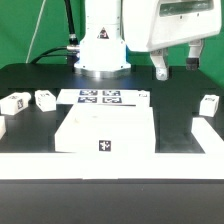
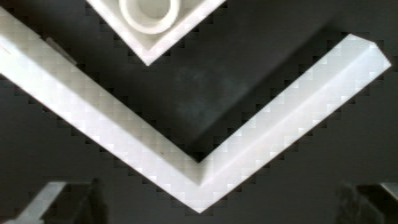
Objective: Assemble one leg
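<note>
Several legs lie on the black table in the exterior view: one leg (image 1: 209,104) at the right, two legs (image 1: 45,98) (image 1: 16,103) at the left, and one (image 1: 143,96) beside the marker board. The large square white panel (image 1: 105,131) lies at the front centre. My gripper (image 1: 176,68) hangs open and empty above the table's front right, higher than and in front of the right leg. In the wrist view its dark fingertips (image 2: 50,203) stand wide apart with nothing between them, my gripper (image 2: 210,198) over a white V-shaped corner rail (image 2: 107,95). No leg shows in the wrist view.
The marker board (image 1: 100,97) lies flat behind the panel. The robot base (image 1: 102,50) stands at the back centre. A white rim (image 1: 205,148) runs along the table's right and front edges. A white piece with an oval ring (image 2: 146,14) shows beyond the rail in the wrist view.
</note>
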`<action>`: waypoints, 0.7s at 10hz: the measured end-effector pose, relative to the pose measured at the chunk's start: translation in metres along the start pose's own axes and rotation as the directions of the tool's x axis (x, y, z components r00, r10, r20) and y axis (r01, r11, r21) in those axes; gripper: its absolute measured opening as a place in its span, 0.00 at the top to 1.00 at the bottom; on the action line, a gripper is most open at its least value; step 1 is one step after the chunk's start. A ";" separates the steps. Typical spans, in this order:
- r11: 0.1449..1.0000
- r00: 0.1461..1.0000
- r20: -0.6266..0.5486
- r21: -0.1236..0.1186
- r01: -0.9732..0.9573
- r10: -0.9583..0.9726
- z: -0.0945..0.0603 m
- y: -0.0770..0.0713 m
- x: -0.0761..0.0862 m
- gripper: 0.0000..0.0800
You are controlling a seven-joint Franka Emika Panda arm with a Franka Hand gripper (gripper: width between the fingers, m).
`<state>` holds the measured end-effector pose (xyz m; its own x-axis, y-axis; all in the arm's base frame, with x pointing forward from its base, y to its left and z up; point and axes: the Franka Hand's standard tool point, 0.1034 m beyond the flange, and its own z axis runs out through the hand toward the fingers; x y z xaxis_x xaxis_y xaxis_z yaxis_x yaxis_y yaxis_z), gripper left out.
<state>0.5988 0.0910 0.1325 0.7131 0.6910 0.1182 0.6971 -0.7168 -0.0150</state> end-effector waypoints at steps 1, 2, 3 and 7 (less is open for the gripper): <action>1.000 1.000 0.000 0.000 0.000 0.000 0.000 0.000 0.000 0.19; 1.000 1.000 0.000 0.000 0.000 0.000 0.000 0.000 0.000 0.19; 1.000 1.000 0.000 0.000 0.000 0.000 0.000 0.000 0.000 0.19; 0.971 0.971 0.007 -0.003 0.238 -0.238 0.019 -0.002 -0.028 0.19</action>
<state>0.5787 0.0752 0.1099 0.5273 0.8423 0.1118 0.8465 -0.5321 0.0168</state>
